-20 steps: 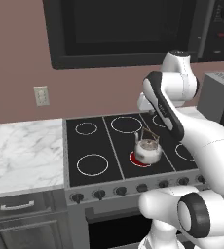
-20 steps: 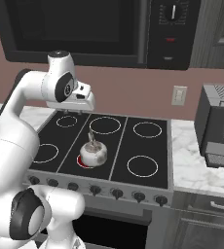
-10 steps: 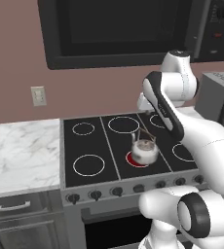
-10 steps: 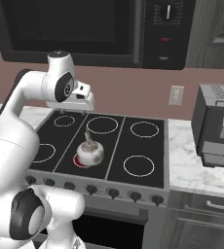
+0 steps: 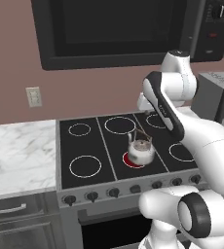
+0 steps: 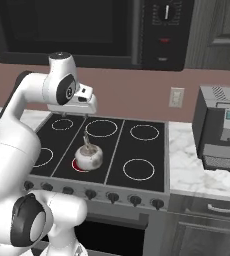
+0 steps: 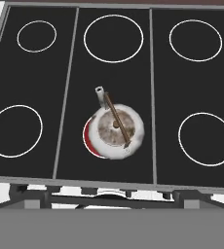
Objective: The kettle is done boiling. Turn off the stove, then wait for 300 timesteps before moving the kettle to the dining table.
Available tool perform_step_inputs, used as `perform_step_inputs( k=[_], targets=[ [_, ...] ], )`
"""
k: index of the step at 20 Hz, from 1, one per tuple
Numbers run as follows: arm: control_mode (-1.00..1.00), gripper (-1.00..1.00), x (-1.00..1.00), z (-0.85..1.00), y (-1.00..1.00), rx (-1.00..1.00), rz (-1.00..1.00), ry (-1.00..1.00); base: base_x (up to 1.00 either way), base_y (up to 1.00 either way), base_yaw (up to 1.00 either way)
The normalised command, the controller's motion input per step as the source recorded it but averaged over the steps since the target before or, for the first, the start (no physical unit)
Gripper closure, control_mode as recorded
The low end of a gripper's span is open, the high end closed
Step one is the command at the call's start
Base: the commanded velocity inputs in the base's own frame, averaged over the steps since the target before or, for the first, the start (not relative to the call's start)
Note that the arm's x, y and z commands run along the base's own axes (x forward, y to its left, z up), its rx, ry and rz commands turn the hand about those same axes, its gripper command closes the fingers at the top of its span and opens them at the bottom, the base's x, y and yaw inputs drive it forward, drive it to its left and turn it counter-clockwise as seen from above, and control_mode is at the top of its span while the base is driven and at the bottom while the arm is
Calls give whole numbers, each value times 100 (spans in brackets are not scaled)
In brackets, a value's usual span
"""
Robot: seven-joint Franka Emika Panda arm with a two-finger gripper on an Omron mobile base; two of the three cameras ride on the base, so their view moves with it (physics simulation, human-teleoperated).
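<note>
Stove: the black glass cooktop with six white ring burners [image 5: 123, 146] sits between marble counters, with a row of dark round knobs [image 6: 112, 197] along its grey front edge.
Burner under kettle: the near middle ring glows red [image 7: 89, 141], so by the look of it the heat is on and the first step is not done.
Kettle: the small squat silvery-white kettle with a thin brown wire handle [image 5: 140, 150] stands upright on that glowing burner, near the front of the stove; seen from above, its spout points toward the far side [image 7: 115, 127].
Gripper: the white arm's two-finger gripper [image 6: 85, 106] hangs above the far middle of the cooktop, well clear of both kettle and knobs, touching nothing.
Fingers: the pictures do not show the tips clearly; going by the hand's own state they stand wide apart, and nothing is held.
Done so far: nothing that the pictures can confirm.
Left to do: reach the knob that serves the middle front burner and turn it until the red goes out; wait out the pause; grasp the kettle by its handle; carry it to the dining table.
Which knob: cannot tell from here which of the row belongs to the glowing ring.
Nearby: a grey coffee machine [image 6: 221, 127] stands on the right counter; a black microwave [image 5: 128, 29] hangs over the stove.
</note>
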Motion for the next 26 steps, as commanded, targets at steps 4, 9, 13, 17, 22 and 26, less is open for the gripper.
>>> perform_step_inputs(
  k=[4,9,13,17,22,26],
  targets=[
    [100,-100,0,0,0,0,0,0,4,-30,-3],
    [100,-100,0,0,0,0,0,0,-2,-25,-1],
    [100,-100,0,0,0,0,0,0,-32,-18,0],
    [100,-100,0,0,0,0,0,0,-53,-40,-1],
    [100,-100,0,0,0,0,0,0,-21,-52,0],
    [100,-100,0,0,0,0,0,0,18,-45,4]
  ],
)
